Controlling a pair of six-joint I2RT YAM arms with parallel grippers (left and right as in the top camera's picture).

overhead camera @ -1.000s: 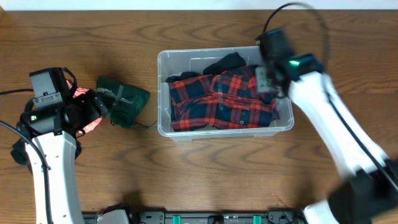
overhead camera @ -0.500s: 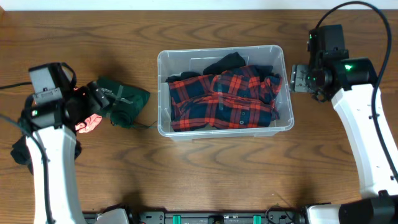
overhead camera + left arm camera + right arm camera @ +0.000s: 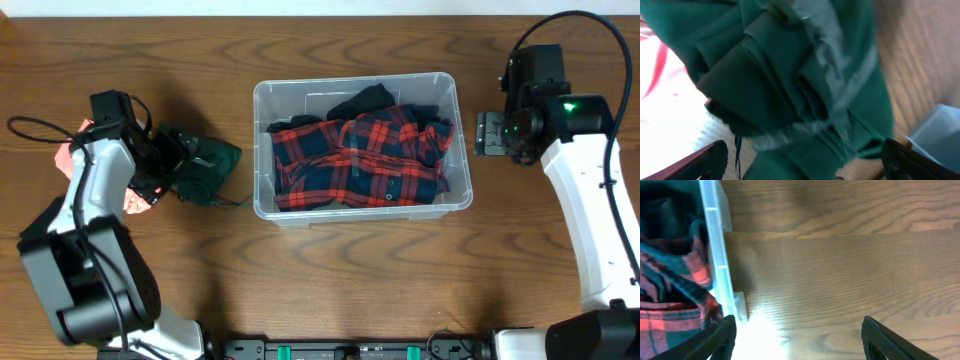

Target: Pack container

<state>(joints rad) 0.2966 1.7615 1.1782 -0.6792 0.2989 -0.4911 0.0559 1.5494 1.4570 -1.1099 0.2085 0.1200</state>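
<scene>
Straddling the green cloth (image 3: 790, 75), the left tool (image 3: 805, 160) hangs spread wide, apparently for a pickup; the right tool (image 3: 796, 337), likewise apart and empty, hovers clear of the container (image 3: 350, 82).

Nothing readable in any of my views. No legible letters, numbers, logos or signs on the container (image 3: 261, 150), on the plaid shirt (image 3: 360, 165) at frame center, or on the green cloth (image 3: 790, 75) filling my left wrist view.
</scene>
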